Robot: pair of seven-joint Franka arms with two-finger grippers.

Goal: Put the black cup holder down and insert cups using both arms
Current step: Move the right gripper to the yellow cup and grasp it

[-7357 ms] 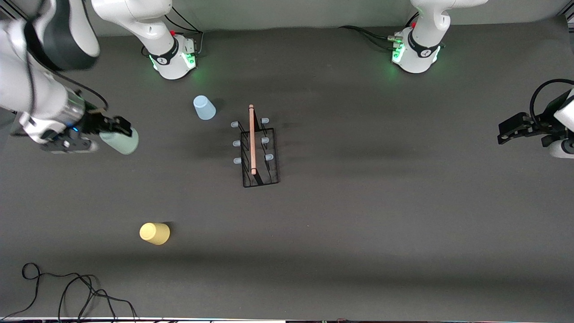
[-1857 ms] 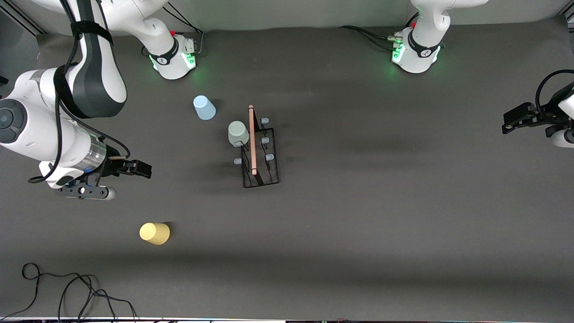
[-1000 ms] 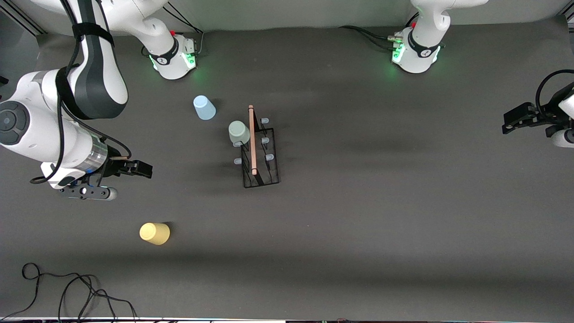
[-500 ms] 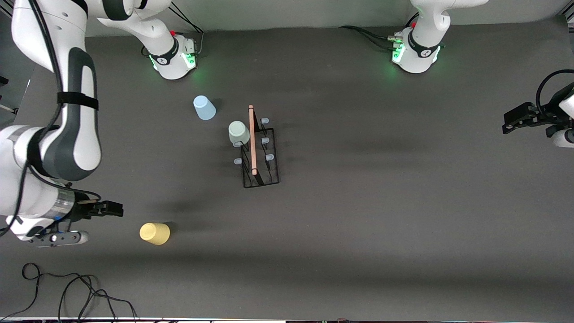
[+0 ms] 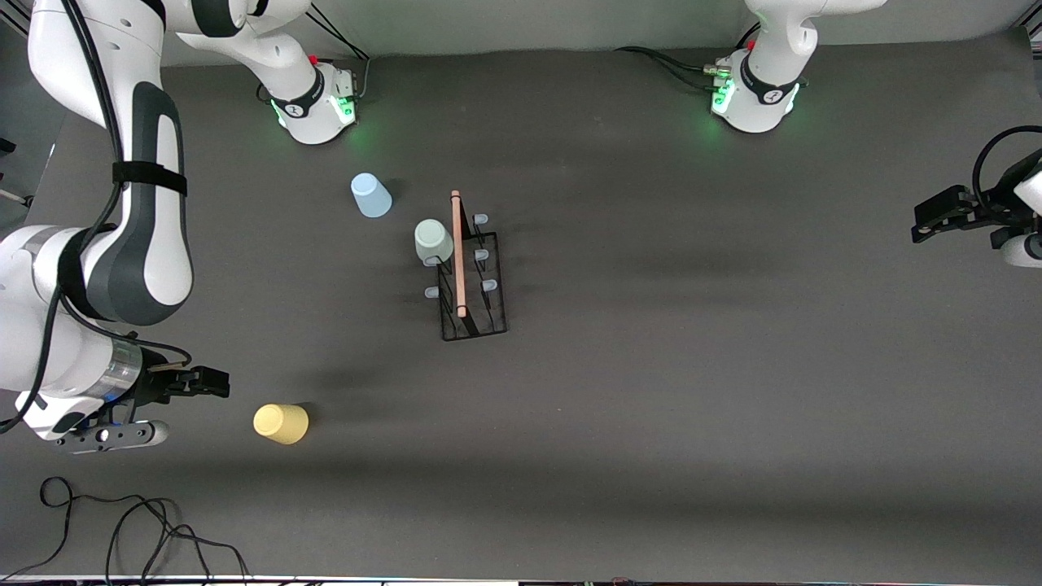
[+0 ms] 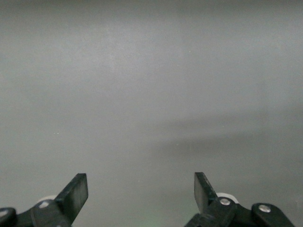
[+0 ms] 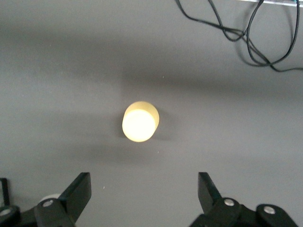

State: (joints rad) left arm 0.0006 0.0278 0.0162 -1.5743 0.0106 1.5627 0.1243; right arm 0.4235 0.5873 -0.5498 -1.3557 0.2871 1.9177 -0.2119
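Note:
The black cup holder stands mid-table with its wooden rod on top. A pale green cup sits on one of its pegs, on the side toward the right arm's end. The light blue cup rests upside down on the table, farther from the front camera than the holder. Much nearer the camera lies the yellow cup. My right gripper hangs open and empty just beside the yellow cup. My left gripper waits open over the left arm's end of the table.
A loose black cable lies by the table's front edge, near the yellow cup. The two arm bases stand along the back edge. The left wrist view shows only bare grey table.
The right arm swung away from the holder, toward the front camera, and now sits beside the yellow cup. The green cup stays on its peg. The left arm has barely moved.

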